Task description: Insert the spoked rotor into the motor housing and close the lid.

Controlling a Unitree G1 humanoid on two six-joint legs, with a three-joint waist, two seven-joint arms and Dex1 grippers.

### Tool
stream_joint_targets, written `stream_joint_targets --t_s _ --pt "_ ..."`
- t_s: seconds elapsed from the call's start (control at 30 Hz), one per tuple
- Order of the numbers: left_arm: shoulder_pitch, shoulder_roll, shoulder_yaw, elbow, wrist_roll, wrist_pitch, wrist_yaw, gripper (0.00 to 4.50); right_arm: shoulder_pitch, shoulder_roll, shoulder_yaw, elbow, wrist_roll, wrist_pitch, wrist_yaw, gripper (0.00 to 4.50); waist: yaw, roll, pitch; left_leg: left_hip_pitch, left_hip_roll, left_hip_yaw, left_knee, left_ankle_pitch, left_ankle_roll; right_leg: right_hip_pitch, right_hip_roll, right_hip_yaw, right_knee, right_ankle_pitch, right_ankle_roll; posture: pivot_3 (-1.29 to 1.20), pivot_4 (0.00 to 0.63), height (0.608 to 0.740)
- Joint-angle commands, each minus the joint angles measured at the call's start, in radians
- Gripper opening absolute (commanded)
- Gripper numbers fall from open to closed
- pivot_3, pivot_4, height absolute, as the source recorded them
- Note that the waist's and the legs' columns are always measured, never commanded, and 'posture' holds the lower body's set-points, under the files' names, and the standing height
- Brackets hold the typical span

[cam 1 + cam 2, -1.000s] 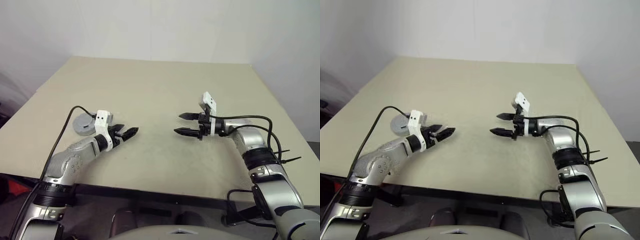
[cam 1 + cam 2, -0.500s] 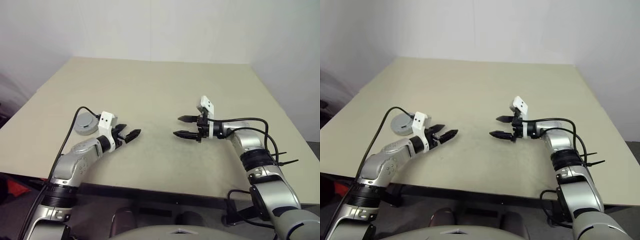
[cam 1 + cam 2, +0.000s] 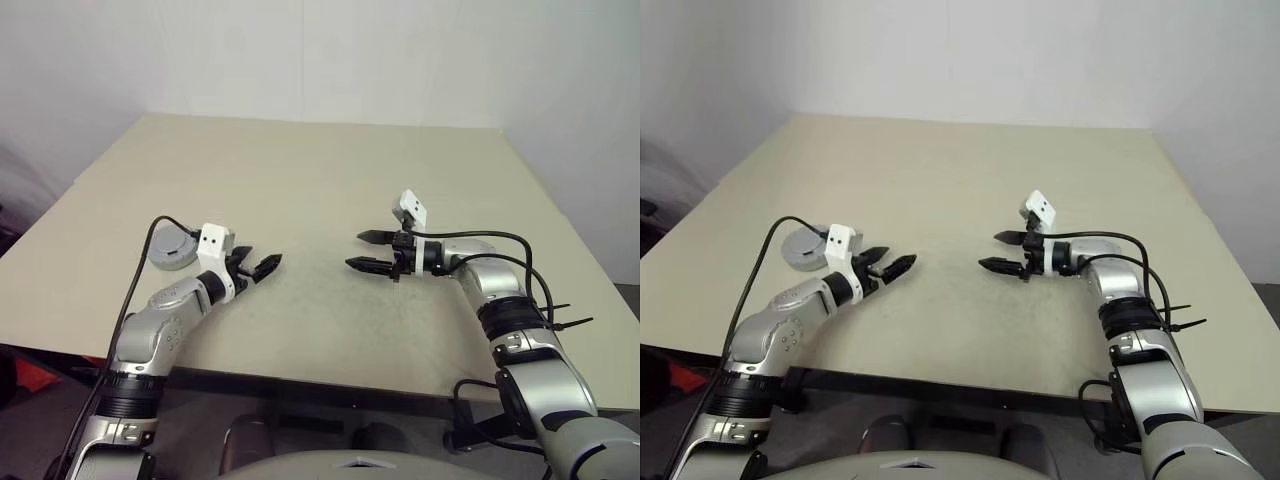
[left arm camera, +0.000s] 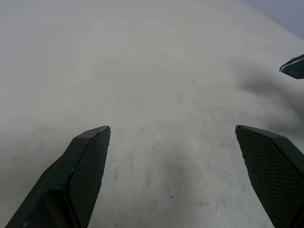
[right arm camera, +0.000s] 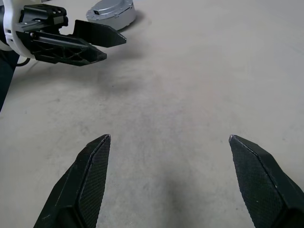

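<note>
While both arms reach over the beige tabletop, the left tool and right tool face each other, fingers spread wide, holding nothing. Behind the left tool, the grey motor housing rests on the tabletop near its left edge.

No readable text, labels or numbers anywhere.

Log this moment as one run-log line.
left gripper: open, empty, above table | right gripper: open, empty | grey round part: on table, beside left arm, untouched
</note>
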Motion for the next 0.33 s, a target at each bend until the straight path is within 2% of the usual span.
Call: stream_joint_targets --t_s 0.03,0.33 --pt "0.003 0.003 0.02 -0.049 0.014 -0.006 0.004 4.48 -0.031 0.001 -0.023 -0.019 0.0 -0.006 -0.024 4.5 0.0 0.0 0.0 0.0 0.0 0.0 0.0 0.0 0.0 0.0 0.0 0.0 0.0 0.0 0.0 0.0 0.0 0.74" --pt "0.022 -0.002 0.028 -0.065 0.027 0.0 0.006 4.48 -0.023 0.015 -0.02 -0.045 -0.002 0.009 -0.052 4.5 0.0 0.0 0.0 0.0 0.0 0.0 0.0 0.0 0.0 0.0 0.0 0.0 0.0 0.0 0.0 0.0 0.0 0.74"
